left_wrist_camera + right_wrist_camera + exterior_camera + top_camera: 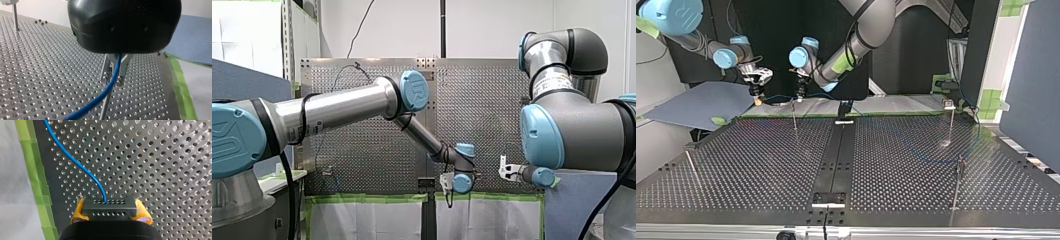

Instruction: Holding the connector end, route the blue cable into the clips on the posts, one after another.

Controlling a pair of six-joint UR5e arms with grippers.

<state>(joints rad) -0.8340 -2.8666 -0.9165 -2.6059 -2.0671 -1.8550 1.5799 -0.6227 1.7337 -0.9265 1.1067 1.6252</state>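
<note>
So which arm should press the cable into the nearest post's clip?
Likely left. My left gripper has the cable between its fingers right at that post; my right gripper only holds the connector.

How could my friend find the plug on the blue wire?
Look at the holey metal table, near its green-taped edge, for my right gripper with yellow pads. The plug is the dark grey block pinched between them. Only it has the blue wire coming out of it.

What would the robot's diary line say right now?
right gripper: shut on connector | left gripper: shut on blue cable, by post
</note>
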